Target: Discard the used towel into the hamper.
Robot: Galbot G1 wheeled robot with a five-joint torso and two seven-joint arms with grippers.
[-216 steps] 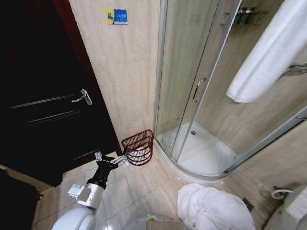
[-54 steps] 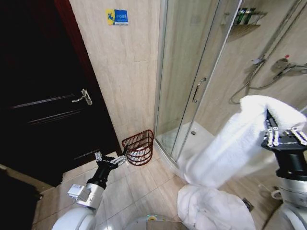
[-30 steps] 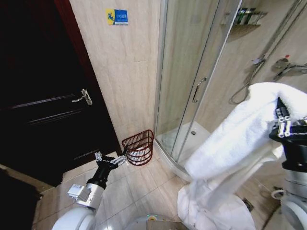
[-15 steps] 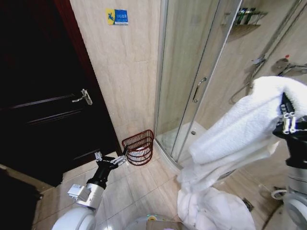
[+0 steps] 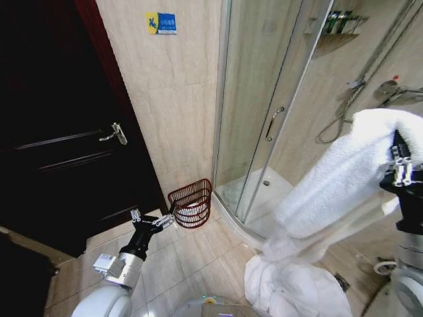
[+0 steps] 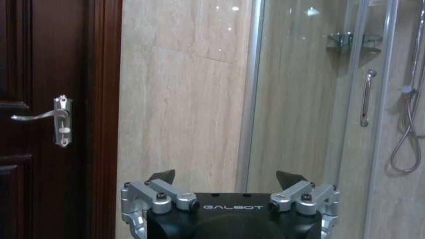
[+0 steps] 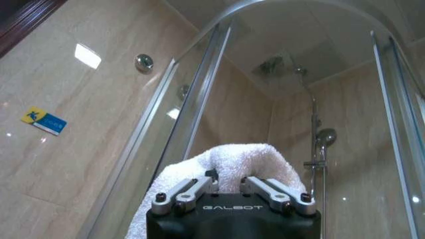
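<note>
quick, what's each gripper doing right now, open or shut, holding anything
Left gripper: open, holding nothing, at door-handle height.
Right gripper: shut on the white towel, lifted high by the shower.

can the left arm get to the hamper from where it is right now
Probably yes. The left gripper is open and points level, higher than the hamper.

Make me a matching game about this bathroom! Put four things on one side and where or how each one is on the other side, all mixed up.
Things:
1. towel
2. hamper
3. left gripper
4. door handle

Places or states:
A. on the dark door
B. open, at door-handle height
C. held up by the right gripper
D. on the floor by the shower door

Pairs: 1-C, 2-D, 3-B, 4-A
</note>
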